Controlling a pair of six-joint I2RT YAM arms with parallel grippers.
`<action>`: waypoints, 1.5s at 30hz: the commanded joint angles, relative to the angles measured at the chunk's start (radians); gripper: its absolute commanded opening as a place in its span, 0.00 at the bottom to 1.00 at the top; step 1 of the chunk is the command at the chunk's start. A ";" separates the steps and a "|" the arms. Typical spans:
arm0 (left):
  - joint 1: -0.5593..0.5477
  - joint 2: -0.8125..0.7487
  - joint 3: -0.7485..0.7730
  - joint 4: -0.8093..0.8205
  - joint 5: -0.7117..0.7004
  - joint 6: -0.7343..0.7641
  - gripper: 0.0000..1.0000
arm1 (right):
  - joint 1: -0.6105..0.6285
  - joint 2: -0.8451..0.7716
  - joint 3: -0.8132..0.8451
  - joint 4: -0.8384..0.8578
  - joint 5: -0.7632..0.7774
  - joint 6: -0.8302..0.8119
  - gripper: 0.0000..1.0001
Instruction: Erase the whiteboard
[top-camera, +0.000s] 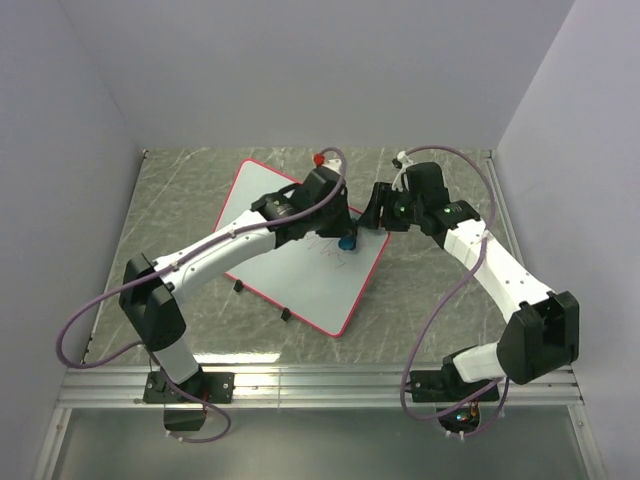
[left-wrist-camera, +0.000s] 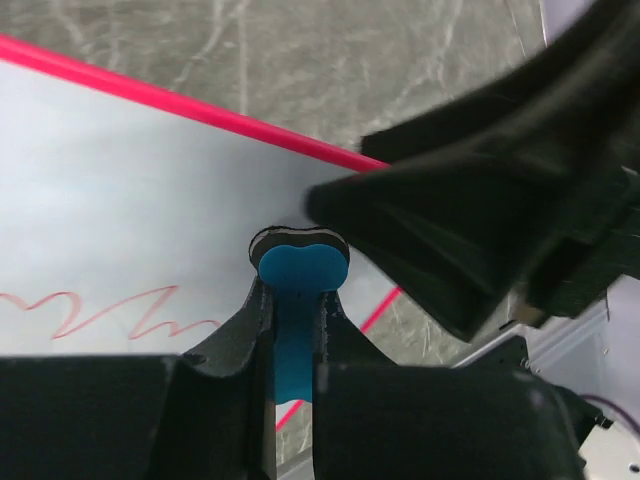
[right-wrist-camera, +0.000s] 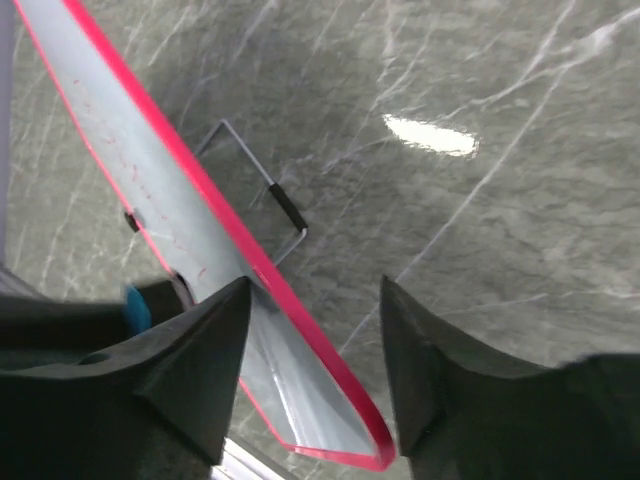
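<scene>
The whiteboard (top-camera: 310, 285) lies tilted on the table, white with a red rim and faint red scribbles (left-wrist-camera: 110, 310). My left gripper (top-camera: 343, 238) is over the board's right part, shut on a blue eraser (left-wrist-camera: 300, 265) whose dark pad faces the white surface. My right gripper (top-camera: 375, 213) is at the board's right corner. In the right wrist view its jaws (right-wrist-camera: 315, 340) stand apart on either side of the board's red rim (right-wrist-camera: 300, 300), with a gap showing beside the right finger (right-wrist-camera: 425, 350).
A wire leg with a black foot (right-wrist-camera: 288, 208) sticks out from under the board. Two black feet (top-camera: 286, 315) show at the board's near edge. A small red object (top-camera: 318, 158) sits on top of my left gripper. Grey walls close in the marble table (top-camera: 440, 300).
</scene>
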 joint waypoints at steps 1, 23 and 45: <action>-0.041 0.026 0.068 0.019 0.001 0.047 0.00 | 0.014 -0.029 -0.021 0.040 -0.049 -0.034 0.60; -0.071 -0.055 -0.372 0.190 -0.149 -0.010 0.00 | 0.026 -0.098 -0.112 0.020 -0.038 -0.086 0.00; 0.025 -0.129 -0.685 0.376 -0.066 -0.038 0.00 | 0.024 -0.099 -0.080 0.022 -0.037 -0.080 0.00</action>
